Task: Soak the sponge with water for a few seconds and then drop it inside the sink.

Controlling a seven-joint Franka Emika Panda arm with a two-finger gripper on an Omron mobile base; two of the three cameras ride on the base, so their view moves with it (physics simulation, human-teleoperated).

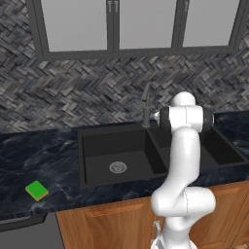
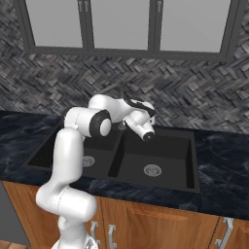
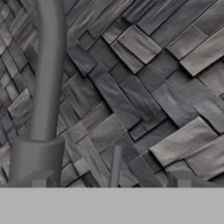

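The sponge [image 1: 36, 190], green on top with a yellow-orange underside, lies flat on the dark counter left of the sink [image 1: 97, 146], far from the arm. The black double-basin sink [image 2: 170, 146] has a silver drain in each basin. My gripper [image 3: 111, 180] is open, its two tips wide apart with nothing between them. It points at the herringbone wall behind the sink, close to the grey faucet [image 3: 46, 87] and a thin lever [image 3: 116, 166]. My hand [image 2: 142, 126] hovers above the right basin. Water is out of view.
The dark marble counter [image 1: 29, 155] runs along both sides of the sink. The faucet [image 1: 146, 109] stands at the back rim between the basins. Grey-framed wall cabinets sit above the stone backsplash. Wooden cabinet fronts [image 2: 160, 219] lie below.
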